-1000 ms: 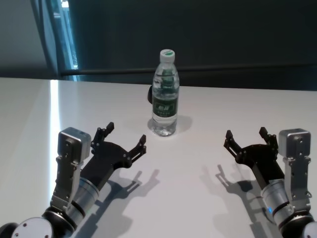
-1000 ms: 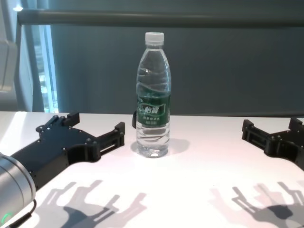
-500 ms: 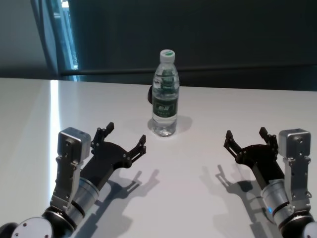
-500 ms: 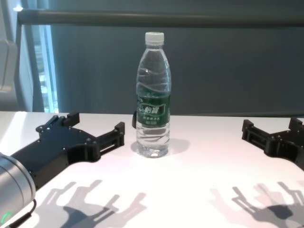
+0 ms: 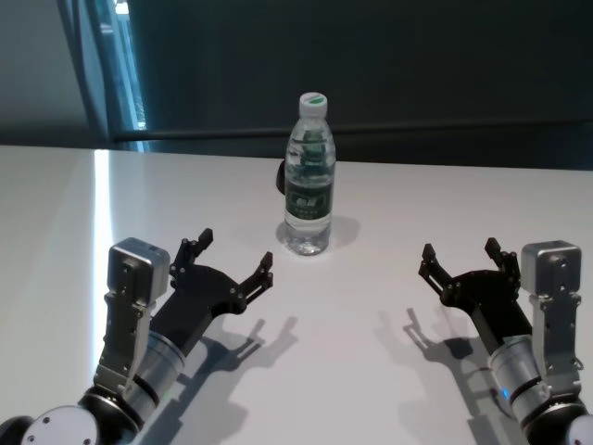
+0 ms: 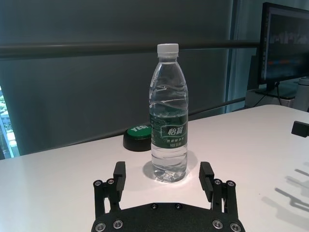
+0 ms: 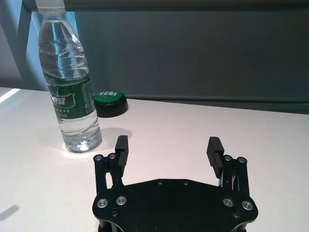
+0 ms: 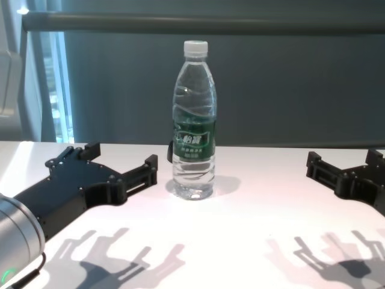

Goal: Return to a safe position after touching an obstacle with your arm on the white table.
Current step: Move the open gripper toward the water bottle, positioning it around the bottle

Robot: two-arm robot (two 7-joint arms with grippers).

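Clear bottle [image 5: 309,176] upright, btwn/beyond both | L end effector [image 5: 233,261] spread | R end effector [image 5: 460,259] spread

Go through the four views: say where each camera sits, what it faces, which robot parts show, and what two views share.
Head: high up, looking down on the white table; both open grippers, left gripper and right gripper, flank the bottle.
Chest: low, level with the bottle; both grippers show.
Left wrist: faces the bottle between its own fingers.
Right wrist: sees the bottle off to one side.
Both wrist views share a green button behind the bottle.
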